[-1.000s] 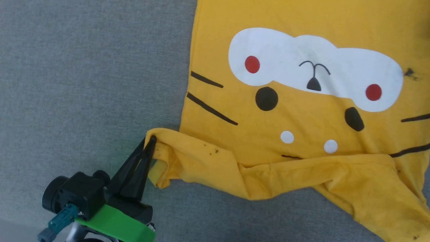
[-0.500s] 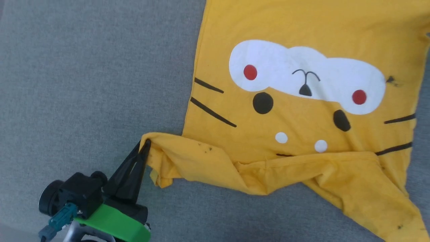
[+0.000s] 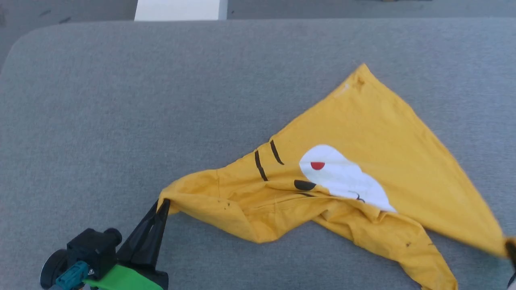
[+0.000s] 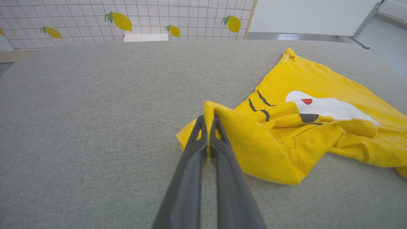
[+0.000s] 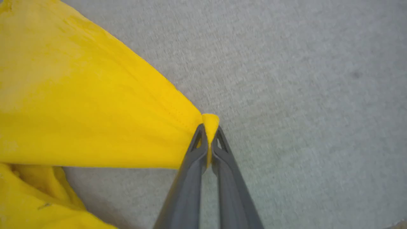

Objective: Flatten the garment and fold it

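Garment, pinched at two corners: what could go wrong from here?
1. The left gripper and the right gripper each hold only a small nub of the garment, so a hard pull may slip it free.
2. It lies bunched and doubled over along the near side; stretching may leave that fold in.

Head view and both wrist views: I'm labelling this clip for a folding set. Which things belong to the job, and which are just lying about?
Job:
T-shirt
left fingers, shut on one end of it
right fingers, shut on the other end
grey table under it

Lying about:
lemon-print wall
white board
white slab beyond the table
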Tool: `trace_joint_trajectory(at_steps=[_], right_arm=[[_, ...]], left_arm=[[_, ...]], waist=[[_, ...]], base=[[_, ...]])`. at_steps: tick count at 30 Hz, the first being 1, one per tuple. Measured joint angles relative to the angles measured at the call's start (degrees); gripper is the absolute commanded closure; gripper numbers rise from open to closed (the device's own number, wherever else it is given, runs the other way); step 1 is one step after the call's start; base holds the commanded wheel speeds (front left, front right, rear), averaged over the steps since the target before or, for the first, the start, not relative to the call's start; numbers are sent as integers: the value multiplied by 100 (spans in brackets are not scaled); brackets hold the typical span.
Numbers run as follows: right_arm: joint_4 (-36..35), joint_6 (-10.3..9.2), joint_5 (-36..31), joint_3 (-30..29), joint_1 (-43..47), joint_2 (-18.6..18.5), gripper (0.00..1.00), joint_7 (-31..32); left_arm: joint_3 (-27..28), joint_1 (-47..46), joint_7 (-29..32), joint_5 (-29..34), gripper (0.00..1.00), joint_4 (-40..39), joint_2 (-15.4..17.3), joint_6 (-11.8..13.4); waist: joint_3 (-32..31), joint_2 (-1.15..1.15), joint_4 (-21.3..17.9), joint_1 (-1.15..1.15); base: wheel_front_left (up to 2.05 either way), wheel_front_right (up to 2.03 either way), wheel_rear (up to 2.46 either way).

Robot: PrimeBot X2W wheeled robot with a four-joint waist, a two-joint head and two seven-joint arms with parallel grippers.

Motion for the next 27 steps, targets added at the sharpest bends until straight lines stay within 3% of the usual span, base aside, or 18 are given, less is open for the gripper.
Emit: trace_joint_trajectory(at_steps=[3, 7, 8, 9, 10, 14, 18, 22, 27], right_arm=[[-93, 0, -7, 64, 448, 299, 100, 4], [81, 0, -212, 266, 541, 428, 100, -265], [178, 0, -266, 316, 516, 443, 66, -381], [254, 0, -324, 358, 480, 454, 23, -456], [334, 0, -410, 421, 427, 461, 0, -520], [252, 0, -526, 575, 216, 417, 0, -659], [-641, -1, -348, 658, 115, 97, 0, -271], [-1568, 0, -301, 645, -414, -512, 0, 186], [-1586, 0, -371, 864, -1723, -1056, 0, 575]], left_arm=[[23, 81, 22, -4, 100, -23, 23, 27], [20, 154, 45, -53, 100, -40, 34, 48], [15, 159, 49, -56, 100, -37, 35, 48], [8, 160, 68, -59, 100, -40, 36, 48], [-4, 160, 89, -60, 100, -40, 36, 48], [-48, 162, 94, -62, 100, -52, 35, 48], [-81, 158, 87, -63, 100, -121, 8, 47], [-101, 128, 27, -41, 100, -197, -9, 47], [-130, -74, -63, 55, 100, -265, -24, 40]], waist=[[-172, 0, -111, 0], [-375, 0, -210, 0], [-425, 0, -230, 0], [-464, 0, -243, 0], [-514, 0, -257, 0], [-664, 0, -280, 0], [-632, 0, -253, 0], [-458, 0, -198, 0], [-100, 0, -63, 0]], base=[[0, 0, 0], [0, 0, 0], [0, 0, 0], [0, 0, 0], [0, 0, 0], [0, 0, 0], [0, 0, 0], [0, 0, 0], [0, 0, 0]])
